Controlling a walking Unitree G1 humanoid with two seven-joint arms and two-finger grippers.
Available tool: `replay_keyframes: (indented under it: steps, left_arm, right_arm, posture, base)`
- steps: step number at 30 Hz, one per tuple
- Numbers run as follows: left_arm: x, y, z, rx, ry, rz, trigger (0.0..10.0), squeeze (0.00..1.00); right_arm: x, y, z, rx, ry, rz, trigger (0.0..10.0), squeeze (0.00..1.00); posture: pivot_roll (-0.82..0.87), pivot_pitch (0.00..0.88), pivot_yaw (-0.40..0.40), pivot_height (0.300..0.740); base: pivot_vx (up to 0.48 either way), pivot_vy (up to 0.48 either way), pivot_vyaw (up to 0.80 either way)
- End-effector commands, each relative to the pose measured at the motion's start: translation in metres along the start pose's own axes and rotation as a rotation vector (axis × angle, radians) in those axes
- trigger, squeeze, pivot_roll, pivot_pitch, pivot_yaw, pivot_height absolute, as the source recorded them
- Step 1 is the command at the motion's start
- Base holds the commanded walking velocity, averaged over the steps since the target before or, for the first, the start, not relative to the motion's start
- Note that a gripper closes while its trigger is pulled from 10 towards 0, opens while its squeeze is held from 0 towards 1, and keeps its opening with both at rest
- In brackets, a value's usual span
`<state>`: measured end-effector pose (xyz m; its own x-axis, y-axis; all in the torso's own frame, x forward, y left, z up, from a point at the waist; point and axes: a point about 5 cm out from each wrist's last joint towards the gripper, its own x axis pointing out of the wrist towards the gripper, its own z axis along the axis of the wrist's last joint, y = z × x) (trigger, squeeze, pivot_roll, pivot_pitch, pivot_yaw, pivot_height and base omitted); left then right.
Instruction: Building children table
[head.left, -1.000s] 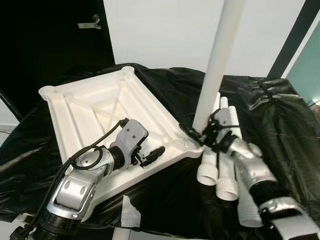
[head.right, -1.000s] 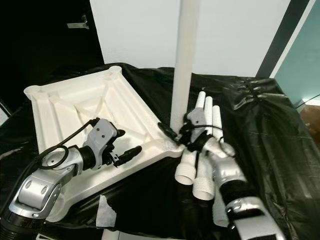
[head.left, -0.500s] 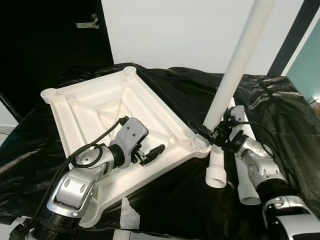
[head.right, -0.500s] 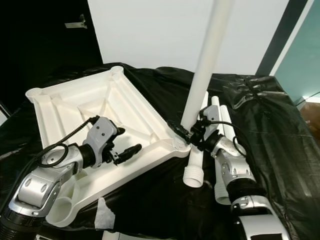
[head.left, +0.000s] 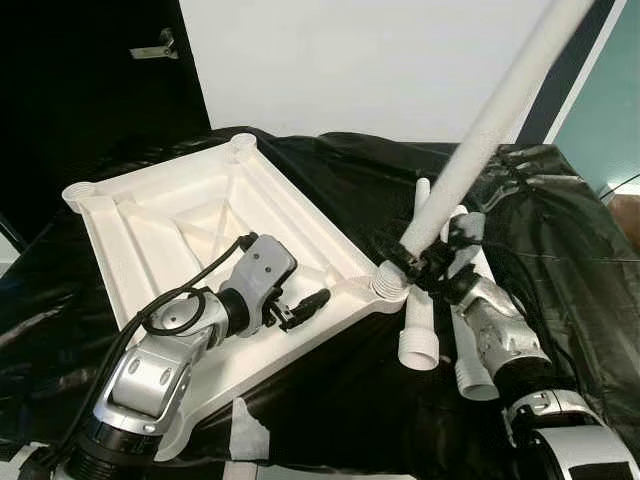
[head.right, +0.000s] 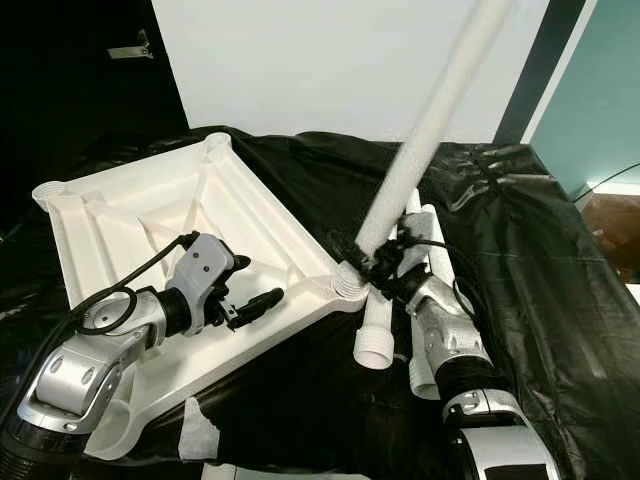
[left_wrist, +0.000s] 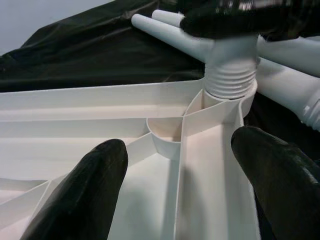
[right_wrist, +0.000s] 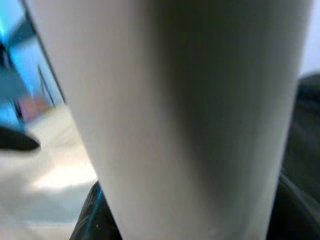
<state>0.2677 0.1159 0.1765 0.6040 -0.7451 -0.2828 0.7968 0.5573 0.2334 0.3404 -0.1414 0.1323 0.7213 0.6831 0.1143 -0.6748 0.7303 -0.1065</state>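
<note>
Left wrist view: spread left pincer (left_wrist: 177, 195) straddles ribbed tabletop (left_wrist: 75, 135); right pincer (head.left: 428, 262) clamps tilted threaded leg (head.left: 480, 140).

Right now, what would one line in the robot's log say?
right gripper: shut on table leg, tilted at corner socket | left gripper: open, over tabletop | spare legs: lying on black sheet

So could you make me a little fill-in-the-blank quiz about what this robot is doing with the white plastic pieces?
1. The upturned white plastic tabletop lies on a ____ plastic sheet.
2. The right gripper holds the long white table leg near its ____ end, at the tabletop's corner socket.
3. That leg is not upright but ____.
4. The left gripper hovers over the tabletop with its jaws ____.

Missing words: black; threaded; tilted; open
</note>
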Motion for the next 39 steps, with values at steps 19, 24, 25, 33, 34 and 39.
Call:
replay_keyframes:
  steps: [19,24,25,33,34,39]
  left_arm:
    - [0.002,0.008,0.003,-0.006,-0.024,0.061,10.0,0.00]
    - [0.002,0.017,0.014,-0.015,-0.085,0.104,10.0,0.00]
    - [0.002,0.017,0.014,-0.015,-0.085,0.104,10.0,0.00]
    - [0.003,0.020,0.027,-0.045,-0.165,0.090,10.0,0.00]
    - [0.003,0.020,0.027,-0.045,-0.165,0.090,10.0,0.00]
    - [0.004,0.024,0.036,-0.076,-0.228,0.068,10.0,1.00]
  right_arm:
    - [-0.013,0.002,-0.017,-0.004,0.084,-0.067,10.0,0.00]
    - [-0.001,-0.008,0.030,-0.073,-0.066,-0.140,10.0,0.00]
    - [-0.001,-0.008,0.030,-0.073,-0.066,-0.140,10.0,0.00]
    - [0.006,-0.002,0.050,-0.057,-0.097,-0.078,10.0,0.00]
    - [0.006,-0.002,0.050,-0.057,-0.097,-0.078,10.0,0.00]
    - [0.005,0.005,0.050,-0.063,-0.042,0.000,10.0,0.00]
  posture:
    - [0.04,0.000,-0.020,0.740]
    - [0.03,0.000,-0.026,0.740]
    - [0.03,0.000,-0.026,0.740]
    - [0.02,0.000,-0.034,0.740]
    - [0.02,0.000,-0.034,0.740]
    - [0.02,0.000,-0.036,0.740]
  base:
    - [0.000,0.000,0.00]
    - [0.000,0.000,0.00]
    - [0.000,0.000,0.00]
    - [0.000,0.000,0.00]
    - [0.000,0.000,0.00]
    - [0.000,0.000,0.00]
